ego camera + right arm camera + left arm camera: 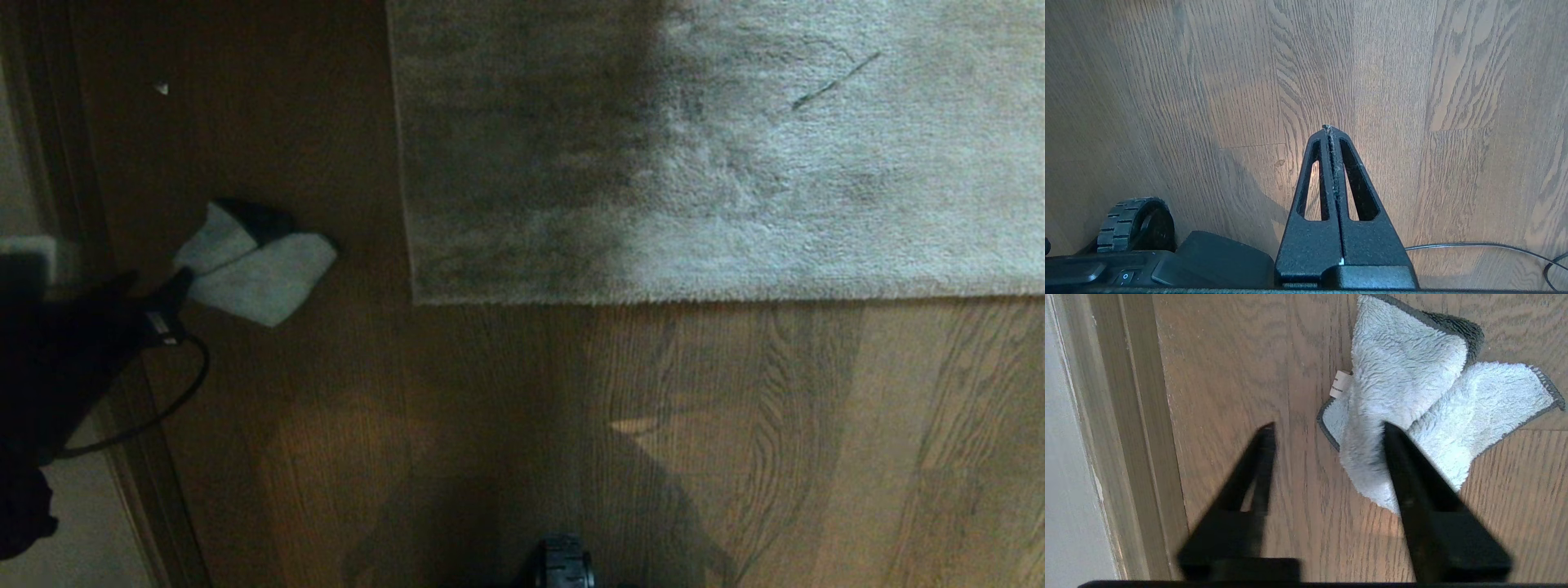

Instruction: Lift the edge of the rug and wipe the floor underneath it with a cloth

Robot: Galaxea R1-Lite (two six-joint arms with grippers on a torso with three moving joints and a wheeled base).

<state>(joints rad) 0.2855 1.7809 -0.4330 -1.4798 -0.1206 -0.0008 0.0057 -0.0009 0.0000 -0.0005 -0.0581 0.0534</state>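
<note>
Left gripper [1327, 433]: at the left edge of the head view, mid-height, reaching in from the dark arm toward the cloth; fingers spread apart with nothing between them, pointing down at the floor.
Left fingers [1404, 469]: one dark finger overlaps the cloth's near fold in the left wrist view; whether it touches I cannot tell. The other stands over bare planks.
Cloth [257, 265]: left of centre in the head view, lying crumpled in two folds on the floor, well apart from the rug; a small white tag shows at its edge in the left wrist view.
Rug edge [694, 298]: upper right of the head view, flat on the floor, its corner at centre.
Floor [506, 425]: brown planks across the lower frame.
Right gripper [1331, 130]: centre of the right wrist view, fingers pressed together, empty, hanging above bare planks near the base wheel [1128, 220].
Cable [175, 392]: loops from the left arm, lower left.
</note>
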